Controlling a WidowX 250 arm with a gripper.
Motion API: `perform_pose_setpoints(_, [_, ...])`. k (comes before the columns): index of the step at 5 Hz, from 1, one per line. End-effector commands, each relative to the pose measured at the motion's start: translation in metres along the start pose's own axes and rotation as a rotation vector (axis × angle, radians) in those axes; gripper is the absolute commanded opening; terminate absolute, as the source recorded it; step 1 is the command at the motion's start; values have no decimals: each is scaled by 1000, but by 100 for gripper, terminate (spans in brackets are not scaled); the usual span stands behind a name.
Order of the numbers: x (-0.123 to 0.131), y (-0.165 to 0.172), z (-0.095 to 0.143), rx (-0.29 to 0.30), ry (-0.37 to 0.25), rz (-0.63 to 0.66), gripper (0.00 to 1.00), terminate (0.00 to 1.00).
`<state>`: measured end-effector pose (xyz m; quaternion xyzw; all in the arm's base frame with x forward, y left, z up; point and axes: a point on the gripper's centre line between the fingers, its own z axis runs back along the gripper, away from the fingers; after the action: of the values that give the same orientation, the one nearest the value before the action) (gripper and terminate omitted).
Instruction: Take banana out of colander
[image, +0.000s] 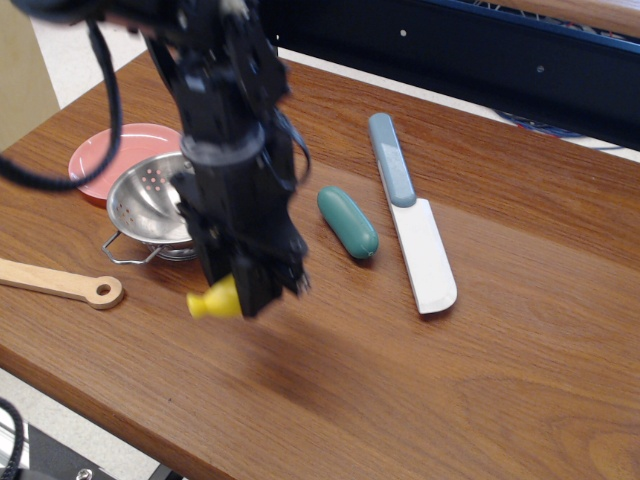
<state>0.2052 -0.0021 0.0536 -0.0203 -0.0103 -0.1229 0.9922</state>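
My black gripper (243, 297) is shut on the yellow toy banana (215, 299). It holds the banana in the air above the wooden table, in front and to the right of the colander. Only the banana's stem end sticks out to the left of the fingers. The steel colander (150, 205) stands at the left of the table with nothing showing in the visible part of its bowl. My arm hides the colander's right side.
A pink plate (105, 158) lies behind the colander. A wooden spoon handle (62, 283) lies at the left front. A teal sausage-shaped object (347, 221) and a grey-handled knife (412, 225) lie to the right. The table's front edge (150, 455) is near.
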Motion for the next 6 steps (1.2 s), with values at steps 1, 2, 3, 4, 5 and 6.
perform_pose_setpoints(1, [-8, -27, -19, -62, 15, -101, 0, 0])
perform_pose_setpoints(2, [-11, -35, -34, -40, 34, -130, 0, 0])
perform_pose_setpoints(3, [-11, -33, -43, -15, 24, -135, 0, 0])
perform_pose_setpoints(4, [-5, -28, -49, 37, 28, -127, 100, 0])
perform_pose_setpoints(5, [-1, -24, -33, 10, 24, -99, 100, 0])
perform_pose_setpoints(6, [6, -18, -6, -8, 4, -49, 100, 0])
